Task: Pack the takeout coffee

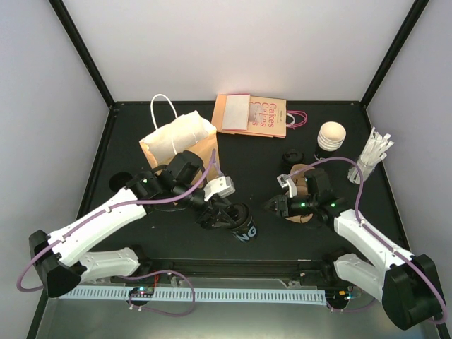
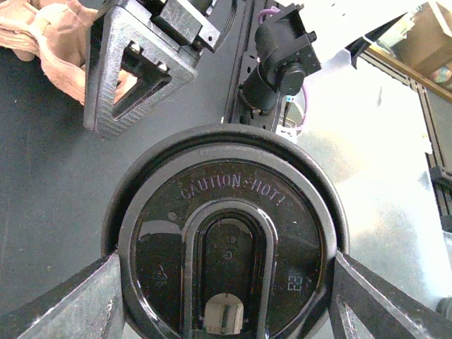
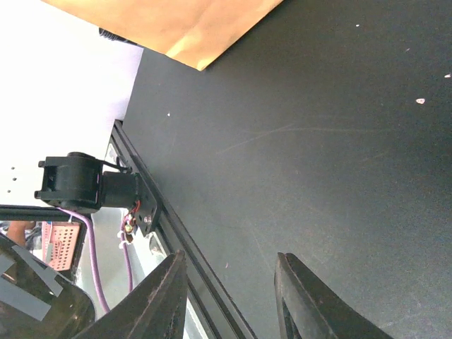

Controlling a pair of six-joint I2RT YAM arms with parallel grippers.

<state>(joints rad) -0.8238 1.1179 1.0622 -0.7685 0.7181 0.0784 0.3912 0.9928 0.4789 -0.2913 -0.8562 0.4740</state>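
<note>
On the black table point(image 1: 268, 152), a brown paper bag point(image 1: 176, 141) is seen at the rear left. The takeout coffee point(image 2: 226, 247), lidded, is found near the front centre, clasped between the 2 widely spread fingers of the left gripper point(image 1: 226, 214). The right gripper point(image 3: 229, 296) is seen partly open above bare table, with nothing held.
</note>
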